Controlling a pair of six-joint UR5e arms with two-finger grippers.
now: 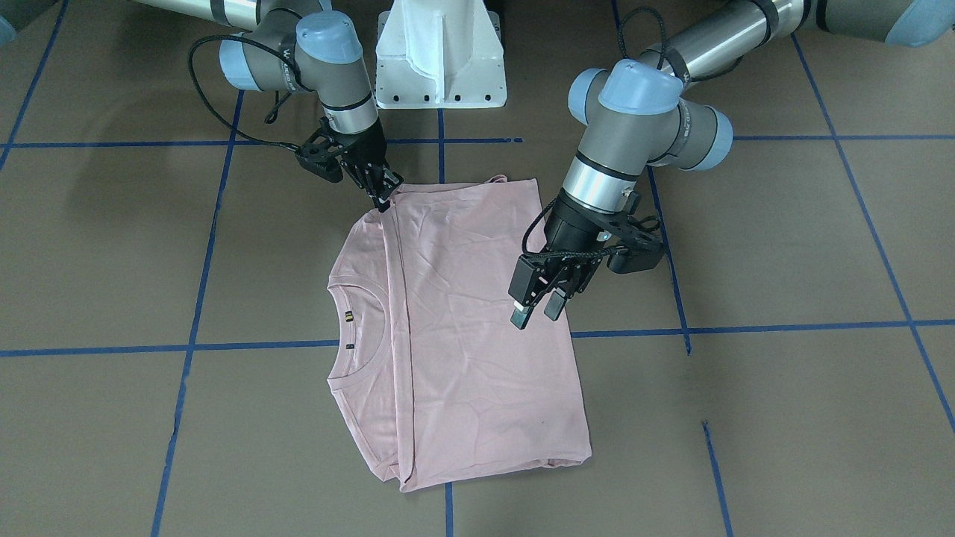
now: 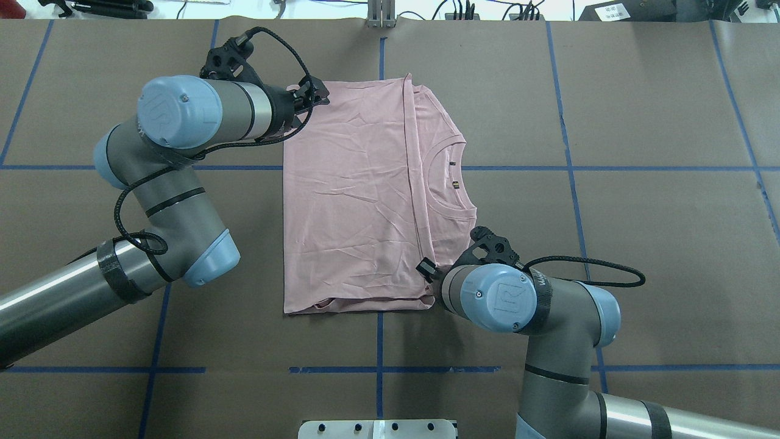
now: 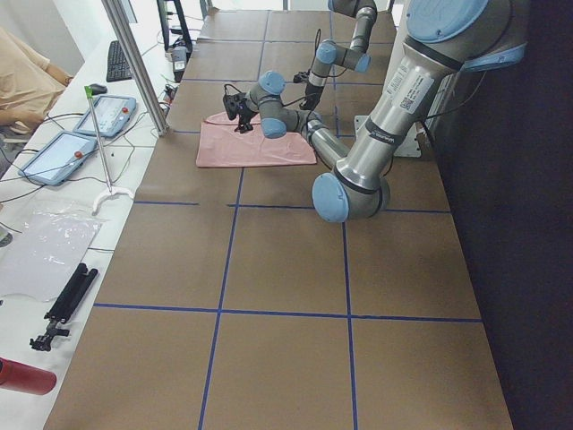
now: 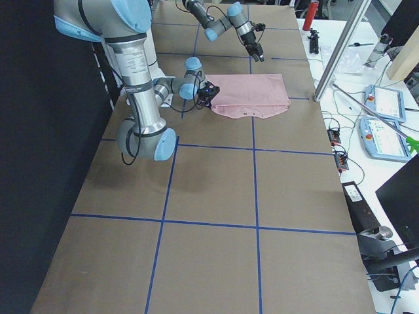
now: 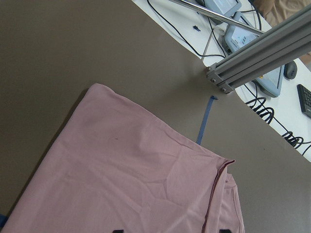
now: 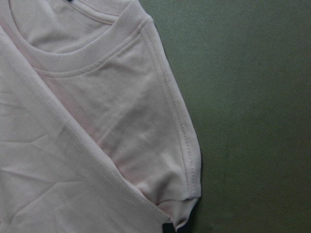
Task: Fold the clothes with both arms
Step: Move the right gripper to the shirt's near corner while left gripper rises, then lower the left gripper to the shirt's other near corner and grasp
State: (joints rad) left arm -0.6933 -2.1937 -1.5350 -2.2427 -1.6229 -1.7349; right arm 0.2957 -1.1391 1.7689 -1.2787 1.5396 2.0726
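L gripper [image 1: 537,313] hovers, fingers spread, above left edge of T-shirt [image 1: 477,313]. It lies flat at table [image 1: 746,410] centre, bottom folded toward collar [image 6: 97,53]. R gripper [image 1: 384,200] looks pinched on fold corner by sleeve [image 6: 155,131]; I'd release low, lift straight, so fold doesn't drag.

A "UR" logo stood on the left arm's light blue round joint cap [image 2: 163,113] and the right arm's matching cap [image 2: 507,297]; nothing else was legible.

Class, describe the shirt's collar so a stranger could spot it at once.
On the brown table lies a folded pink T-shirt. Its collar sits on the strip left uncovered by the fold. It is the only ribbed, curved band there.
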